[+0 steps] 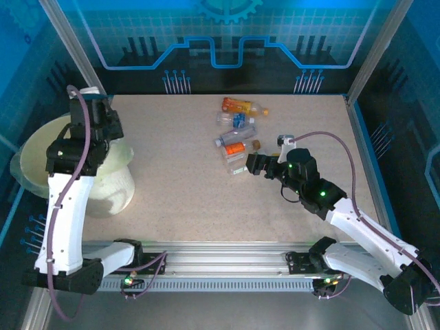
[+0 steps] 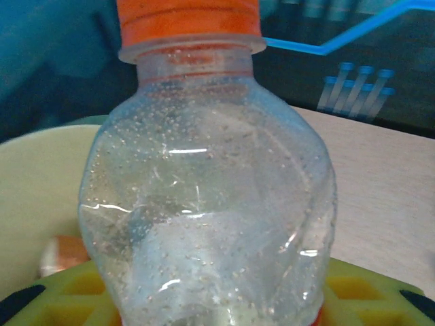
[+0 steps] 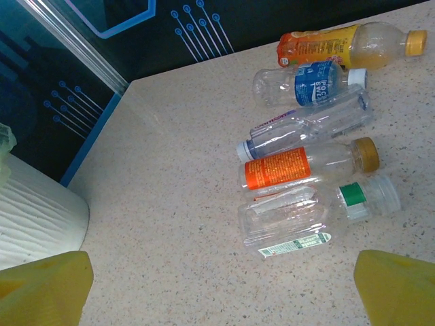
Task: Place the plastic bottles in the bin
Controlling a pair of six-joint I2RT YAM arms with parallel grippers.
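My left gripper (image 1: pixel 103 129) hangs over the bin (image 1: pixel 38 161), a cream bucket at the table's left edge. It is shut on a clear, dented plastic bottle (image 2: pixel 211 204) with an orange cap (image 2: pixel 187 20); the yellow pads (image 2: pixel 61 299) flank the bottle's base, and the bin's rim (image 2: pixel 34 183) lies behind. Several plastic bottles lie side by side on the table: an orange juice one (image 3: pixel 340 44), a blue-labelled one (image 3: pixel 316 81), a clear one (image 3: pixel 306 125), an orange-labelled one (image 3: pixel 306 166) and a green-labelled one (image 3: pixel 312 214). My right gripper (image 1: pixel 251 165) stands open, just right of the green-labelled bottle (image 1: pixel 236 163).
The bottle group (image 1: pixel 237 134) sits right of the table's centre, towards the back. Metal frame posts (image 1: pixel 69 41) and blue walls enclose the speckled table (image 1: pixel 179 179). The bin's ribbed white wall (image 3: pixel 34 210) shows at the left of the right wrist view.
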